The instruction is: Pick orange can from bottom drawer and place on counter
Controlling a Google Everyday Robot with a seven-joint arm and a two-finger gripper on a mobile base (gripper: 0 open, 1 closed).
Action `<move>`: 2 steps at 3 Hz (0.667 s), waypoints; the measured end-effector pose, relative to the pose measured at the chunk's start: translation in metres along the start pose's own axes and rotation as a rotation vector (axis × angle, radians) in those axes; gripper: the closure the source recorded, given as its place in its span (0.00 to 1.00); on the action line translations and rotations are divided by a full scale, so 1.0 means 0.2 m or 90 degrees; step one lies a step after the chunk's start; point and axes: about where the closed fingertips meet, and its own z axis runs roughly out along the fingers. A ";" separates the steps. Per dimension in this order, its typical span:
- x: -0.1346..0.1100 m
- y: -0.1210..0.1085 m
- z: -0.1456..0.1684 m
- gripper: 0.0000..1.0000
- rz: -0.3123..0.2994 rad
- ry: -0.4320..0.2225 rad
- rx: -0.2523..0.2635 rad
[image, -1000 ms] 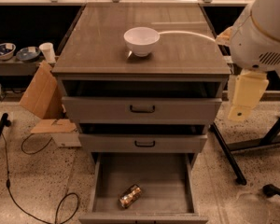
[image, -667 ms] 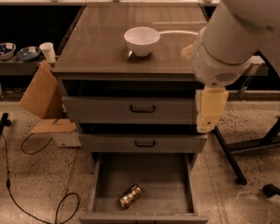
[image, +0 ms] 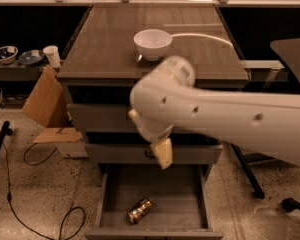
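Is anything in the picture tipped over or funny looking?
Yes: the orange can lies on its side, slanted, in the open bottom drawer instead of standing. The hand hangs above it, in front of the middle drawer.

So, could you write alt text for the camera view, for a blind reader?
The robot's white arm reaches across a grey cabinet, its gripper hanging above the open bottom drawer, where the orange can lies on its side. A white bowl stands on the counter.

Your view is dim and warm, lit from overhead: soft glare on the counter at 12 o'clock, deep shadow at 9, and the gripper, just below centre, motion-smeared.
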 end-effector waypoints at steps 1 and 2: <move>-0.15 0.01 0.51 0.00 -0.088 -0.038 -0.015; -0.28 0.09 0.94 0.00 -0.142 -0.079 -0.047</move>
